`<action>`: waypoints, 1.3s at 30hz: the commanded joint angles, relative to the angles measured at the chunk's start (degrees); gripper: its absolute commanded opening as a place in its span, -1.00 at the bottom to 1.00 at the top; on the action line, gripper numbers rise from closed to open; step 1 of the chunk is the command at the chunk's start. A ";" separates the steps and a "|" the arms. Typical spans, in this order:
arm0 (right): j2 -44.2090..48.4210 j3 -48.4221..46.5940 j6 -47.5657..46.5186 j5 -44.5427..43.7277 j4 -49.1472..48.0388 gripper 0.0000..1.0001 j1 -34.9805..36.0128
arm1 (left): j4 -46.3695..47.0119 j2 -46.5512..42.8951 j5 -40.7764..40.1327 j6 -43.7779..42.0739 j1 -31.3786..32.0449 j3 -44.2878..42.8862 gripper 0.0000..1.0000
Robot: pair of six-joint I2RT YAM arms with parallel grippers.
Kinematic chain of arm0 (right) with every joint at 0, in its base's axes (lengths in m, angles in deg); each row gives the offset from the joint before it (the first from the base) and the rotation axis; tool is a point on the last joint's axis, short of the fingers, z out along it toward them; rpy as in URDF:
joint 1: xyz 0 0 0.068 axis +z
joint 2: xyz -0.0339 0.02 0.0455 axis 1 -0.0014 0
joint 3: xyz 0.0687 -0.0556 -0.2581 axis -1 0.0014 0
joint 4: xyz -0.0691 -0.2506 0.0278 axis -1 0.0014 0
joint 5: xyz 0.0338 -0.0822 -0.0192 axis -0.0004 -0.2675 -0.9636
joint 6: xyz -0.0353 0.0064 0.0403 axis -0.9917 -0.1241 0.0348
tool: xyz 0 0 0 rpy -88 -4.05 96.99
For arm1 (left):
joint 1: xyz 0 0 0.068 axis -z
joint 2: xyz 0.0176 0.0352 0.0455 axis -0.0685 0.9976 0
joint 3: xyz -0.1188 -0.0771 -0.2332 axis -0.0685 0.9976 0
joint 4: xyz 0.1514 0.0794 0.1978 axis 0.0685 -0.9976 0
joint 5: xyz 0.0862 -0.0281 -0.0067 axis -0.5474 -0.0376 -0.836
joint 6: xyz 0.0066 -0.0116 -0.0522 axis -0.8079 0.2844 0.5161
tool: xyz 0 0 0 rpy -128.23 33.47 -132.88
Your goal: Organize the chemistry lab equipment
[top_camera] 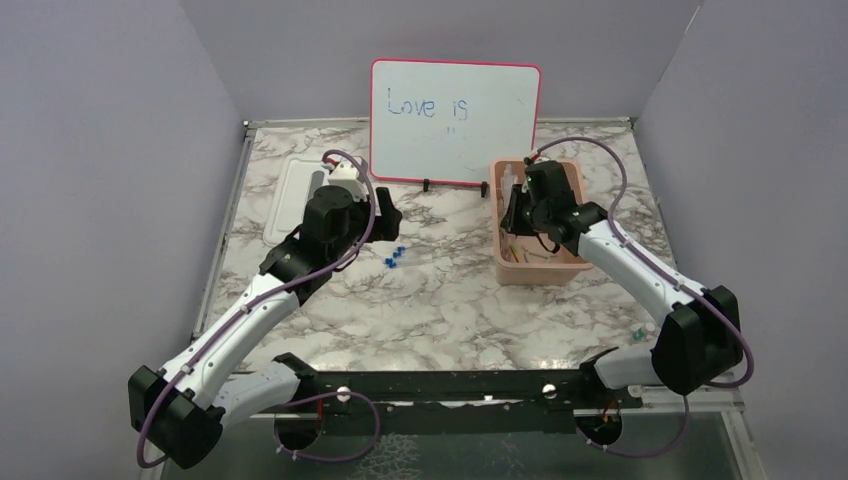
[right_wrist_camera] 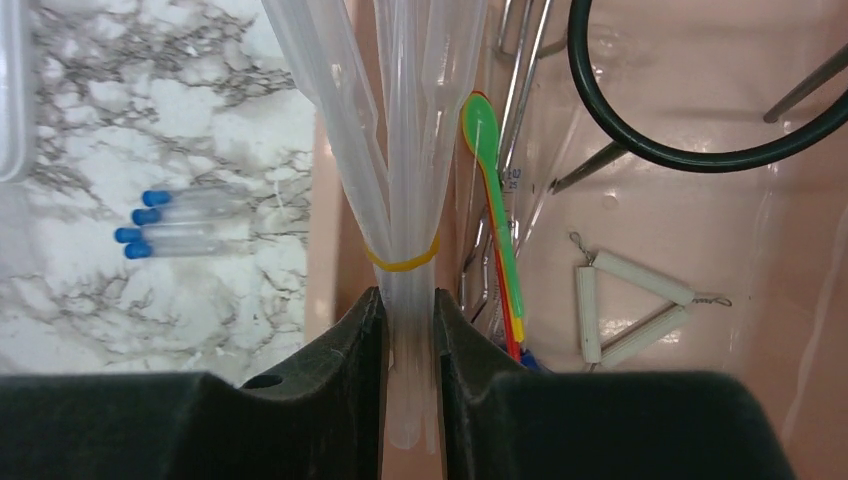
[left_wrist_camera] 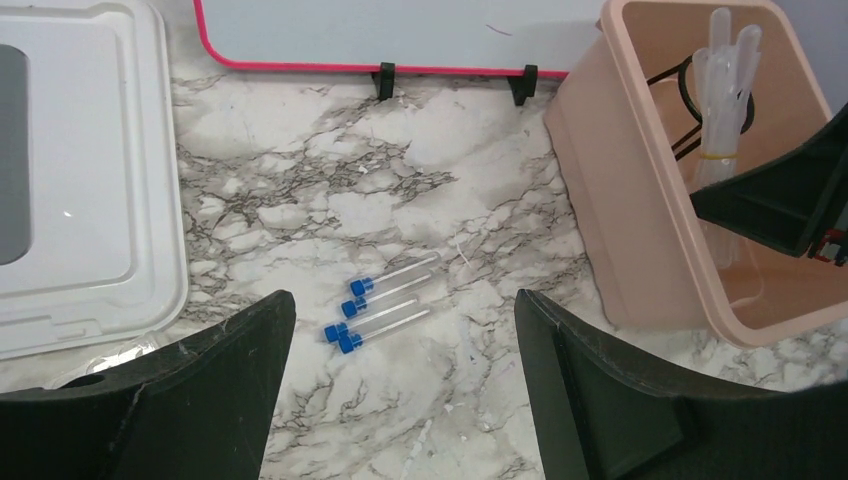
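Several clear blue-capped tubes (top_camera: 395, 256) lie side by side on the marble table, left of the pink tub (top_camera: 545, 270). They also show in the left wrist view (left_wrist_camera: 385, 300) and in the right wrist view (right_wrist_camera: 180, 222). My left gripper (left_wrist_camera: 402, 298) is open and empty, hovering well above them. My right gripper (right_wrist_camera: 409, 300) is shut on a bundle of clear plastic pipettes (right_wrist_camera: 410, 150) tied with a yellow band, held over the tub's left side. Inside the tub lie a black wire ring (right_wrist_camera: 600, 110), thin metal tweezers (right_wrist_camera: 520, 60), a green-yellow-red stick (right_wrist_camera: 495, 200) and a white pipe-clay triangle (right_wrist_camera: 630, 310).
A pink-framed whiteboard (top_camera: 455, 120) stands at the back centre on black feet, close to the tub's far corner. A white lid (top_camera: 290, 195) lies flat at the back left, just left of my left gripper (top_camera: 385, 215). Grey walls close in both sides.
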 commanded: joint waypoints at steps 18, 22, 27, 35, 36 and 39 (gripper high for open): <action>-5.63 -2.33 1.28 -4.33 4.85 -0.17 -0.60 | 0.08 4.42 2.67 -1.32 -0.35 0.12 0.67; -2.31 -4.83 0.62 -3.96 5.74 -0.17 -0.60 | -0.01 4.54 2.63 -1.19 -0.49 0.13 0.67; 0.34 -8.21 -0.79 -1.06 6.03 -0.18 -0.52 | 0.01 4.97 2.80 -0.19 -0.50 0.08 0.67; 1.28 -10.46 -3.80 5.37 -0.69 -0.18 6.54 | 0.00 3.95 -0.40 1.24 -0.61 -0.20 0.67; 0.78 -10.42 -4.36 5.21 -1.80 -0.17 8.25 | -0.01 3.58 -1.44 1.43 -0.59 -0.07 0.66; -3.32 -11.05 -6.54 3.92 -4.11 -0.14 14.10 | 0.04 1.90 -4.10 2.21 -0.63 0.49 0.66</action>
